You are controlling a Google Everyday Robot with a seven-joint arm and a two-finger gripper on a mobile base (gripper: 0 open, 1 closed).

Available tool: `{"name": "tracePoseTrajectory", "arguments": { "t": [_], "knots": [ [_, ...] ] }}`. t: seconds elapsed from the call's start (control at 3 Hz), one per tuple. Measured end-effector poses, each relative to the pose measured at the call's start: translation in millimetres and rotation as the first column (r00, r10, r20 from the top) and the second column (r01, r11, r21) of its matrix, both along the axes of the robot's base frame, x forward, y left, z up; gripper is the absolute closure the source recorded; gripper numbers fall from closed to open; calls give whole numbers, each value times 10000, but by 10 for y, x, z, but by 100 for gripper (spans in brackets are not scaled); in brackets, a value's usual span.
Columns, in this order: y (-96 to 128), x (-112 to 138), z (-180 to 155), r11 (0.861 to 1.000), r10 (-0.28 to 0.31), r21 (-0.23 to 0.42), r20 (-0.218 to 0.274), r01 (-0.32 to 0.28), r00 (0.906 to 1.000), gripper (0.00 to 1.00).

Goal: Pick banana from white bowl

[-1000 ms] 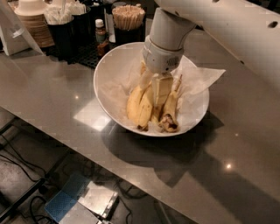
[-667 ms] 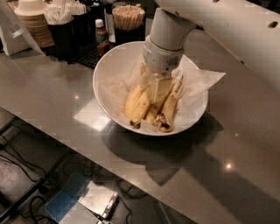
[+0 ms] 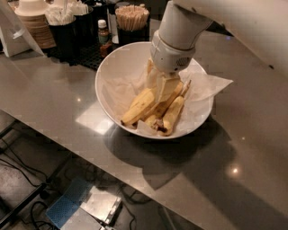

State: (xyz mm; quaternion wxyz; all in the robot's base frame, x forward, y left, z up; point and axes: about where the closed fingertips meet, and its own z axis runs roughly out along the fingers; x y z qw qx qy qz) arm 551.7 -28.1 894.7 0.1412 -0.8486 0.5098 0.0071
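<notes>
The white bowl [image 3: 110, 67], lined with crinkled white paper, stands on the grey counter. Several bananas lie in it. The long yellow banana [image 3: 139, 107] lies on the left, its near end pointing to the bowl's front left. A middle banana [image 3: 155, 117] and a shorter one with a dark end [image 3: 173, 114] lie beside it. My gripper [image 3: 164, 90] reaches straight down into the bowl and sits on the far ends of the bananas, hiding them. I cannot tell which banana it touches.
Behind the bowl stand black holders with wooden stirrers [image 3: 132, 11], a small bottle [image 3: 104, 31], napkins [image 3: 67, 13] and stacked paper lids [image 3: 33, 18]. The counter's front edge [image 3: 90, 155] runs diagonally, with floor and cables below.
The long yellow banana has turned: its near end has swung to the left and it lies more slanted. The gripper has stayed in the bowl, shifted slightly.
</notes>
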Motion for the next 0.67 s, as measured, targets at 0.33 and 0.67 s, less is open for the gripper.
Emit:
{"name": "tracePoseTrajectory", "arguments": {
  "t": [0.33, 0.67],
  "knots": [
    [-122, -259, 387, 9963, -681, 624, 1465, 595, 9869, 100],
    [-296, -588, 745, 9839, -1553, 1309, 2887, 1217, 9447, 100]
  ]
}}
